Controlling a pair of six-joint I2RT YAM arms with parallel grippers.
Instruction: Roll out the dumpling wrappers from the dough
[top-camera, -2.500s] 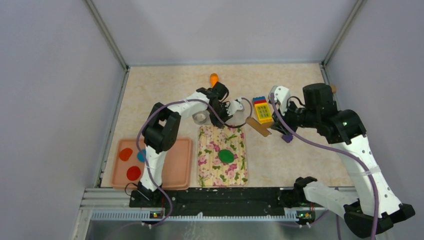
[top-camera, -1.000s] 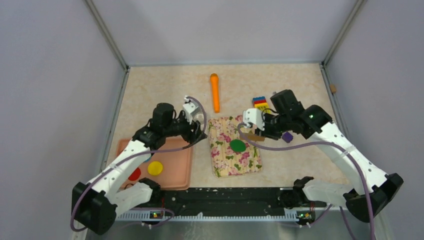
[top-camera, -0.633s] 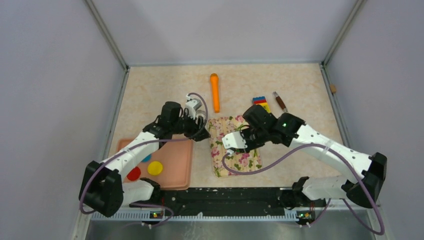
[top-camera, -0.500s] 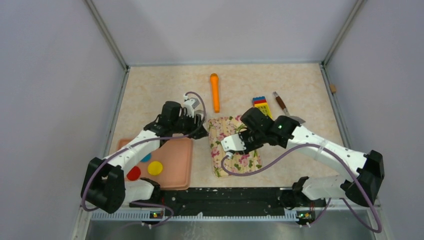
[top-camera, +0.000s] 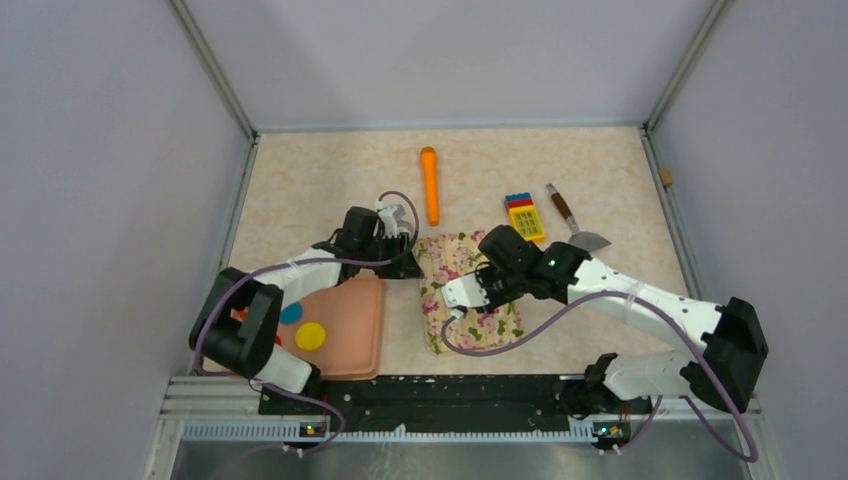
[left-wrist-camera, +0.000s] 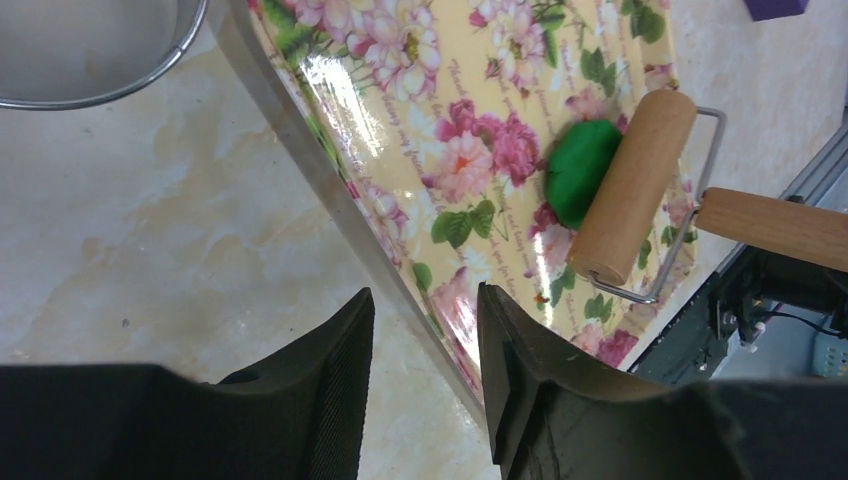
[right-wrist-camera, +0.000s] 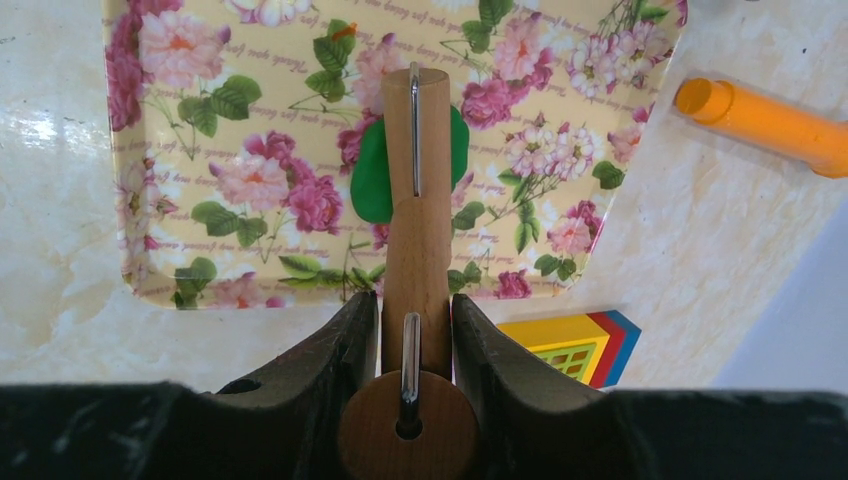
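The dark green dough (right-wrist-camera: 372, 175) lies on the floral mat (right-wrist-camera: 250, 150). The wooden roller (right-wrist-camera: 418, 150) rests across it, and green shows on both sides. My right gripper (right-wrist-camera: 415, 340) is shut on the roller's handle. In the left wrist view the dough (left-wrist-camera: 580, 170) sits against the roller (left-wrist-camera: 632, 185). My left gripper (left-wrist-camera: 425, 390) is open astride the mat's left edge (left-wrist-camera: 340, 200), one finger over the mat and one over the table. Two dumpling wrappers, a blue one (top-camera: 291, 313) and a yellow one (top-camera: 311, 335), lie in the pink tray (top-camera: 350, 320).
An orange cylinder (top-camera: 429, 185) lies behind the mat. A stack of toy bricks (top-camera: 524, 218) and a scraper (top-camera: 572, 222) sit to the back right. A metal rim (left-wrist-camera: 100, 60) shows next to the mat's far corner. The near table edge is close to the mat.
My right gripper has brought the roller down over the mat onto the dough. My left gripper has moved right to the mat's left edge and its jaws have widened.
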